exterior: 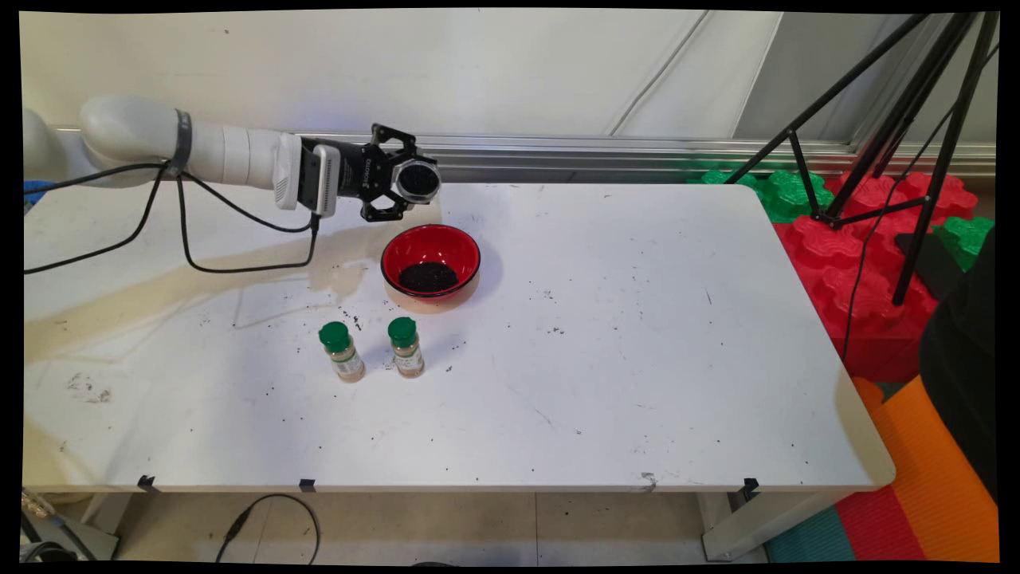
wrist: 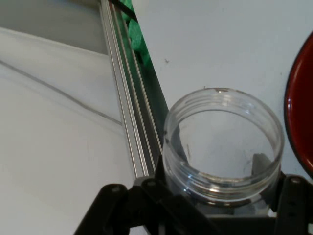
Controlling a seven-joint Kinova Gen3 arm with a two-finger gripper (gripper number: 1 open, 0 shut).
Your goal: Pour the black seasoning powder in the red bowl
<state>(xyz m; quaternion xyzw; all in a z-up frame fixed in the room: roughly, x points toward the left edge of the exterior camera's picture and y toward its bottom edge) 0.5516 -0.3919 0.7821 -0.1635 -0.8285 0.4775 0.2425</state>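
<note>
Jar (wrist: pixel 222 142), clear & empty, clamped in hand (exterior: pixel 402 183) behind red bowl (exterior: pixel 431 263) w/ dark grounds (exterior: pixel 428 276).

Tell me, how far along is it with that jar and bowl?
Looks mostly done: the red bowl holds dark grains, and the clear jar looks empty. In hand: the gripper holds the jar roughly upright behind the bowl. Untouched: two green-capped spice bottles, upright and capped.

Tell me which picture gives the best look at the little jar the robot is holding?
The hand view: the clear plastic jar fills it, open mouth toward the camera, looking empty, clamped in the gripper. The main view shows it small, held roughly upright in the gripper behind the red bowl, with its mouth looking dark.
</note>
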